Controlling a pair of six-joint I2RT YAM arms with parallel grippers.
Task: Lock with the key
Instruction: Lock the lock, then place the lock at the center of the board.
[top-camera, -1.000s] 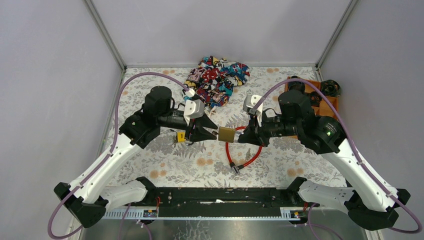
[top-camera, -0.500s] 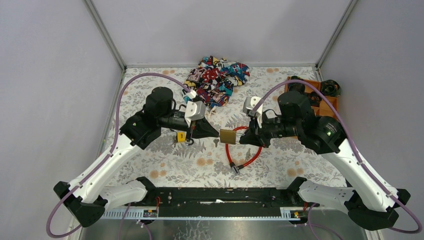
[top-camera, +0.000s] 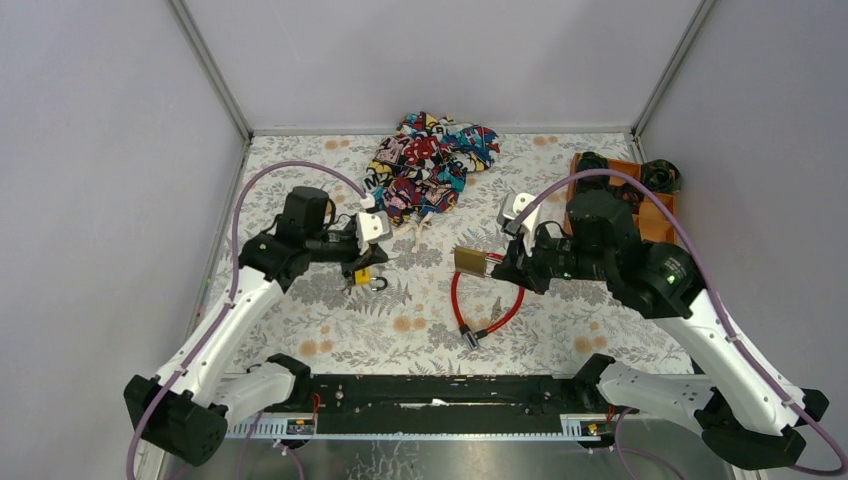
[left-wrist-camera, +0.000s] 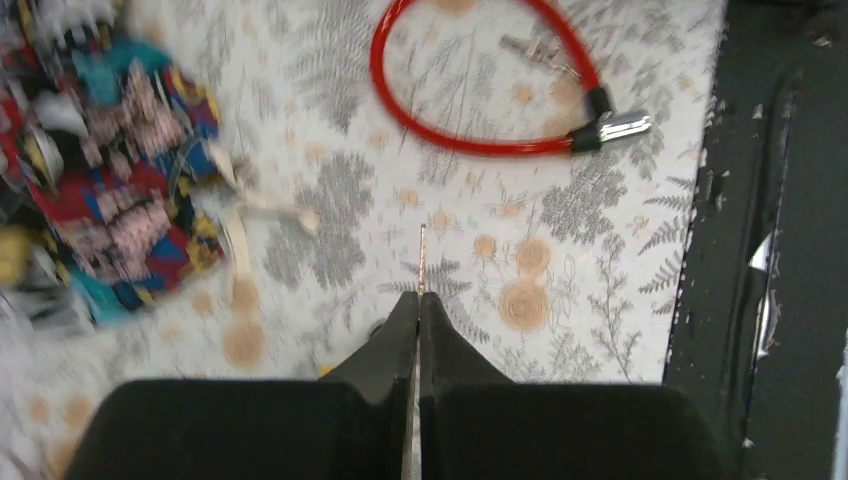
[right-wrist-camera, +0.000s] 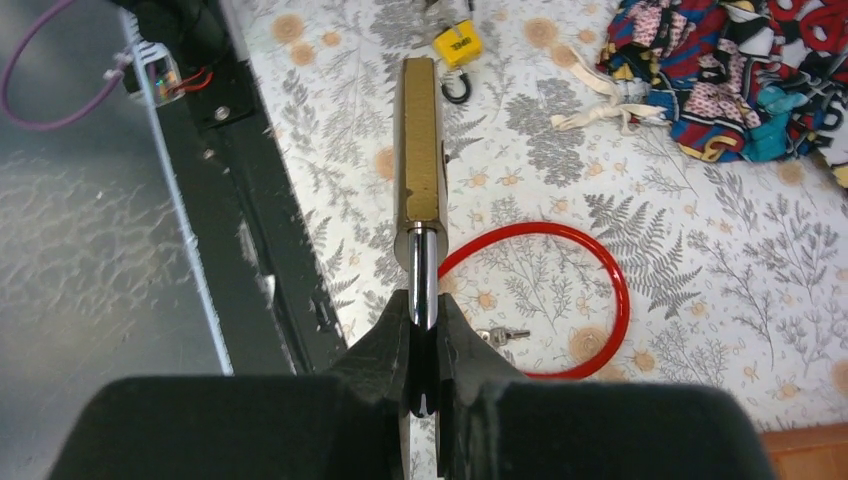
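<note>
right gripper (right-wrist-camera: 424, 312) clenched on brass padlock (right-wrist-camera: 420, 140) by its shackle, body held out toward the left arm; left gripper (left-wrist-camera: 419, 299) clenched on key (left-wrist-camera: 422, 258), blade forward, just pulled out of the padlock

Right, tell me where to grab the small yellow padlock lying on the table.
Grip the yellow padlock by its blocky body, squeezing across its two side edges, coming straight down from above. It lies flat on the table with its dark shackle sticking out one end, so the body probably offers the firmest parallel faces.
</note>
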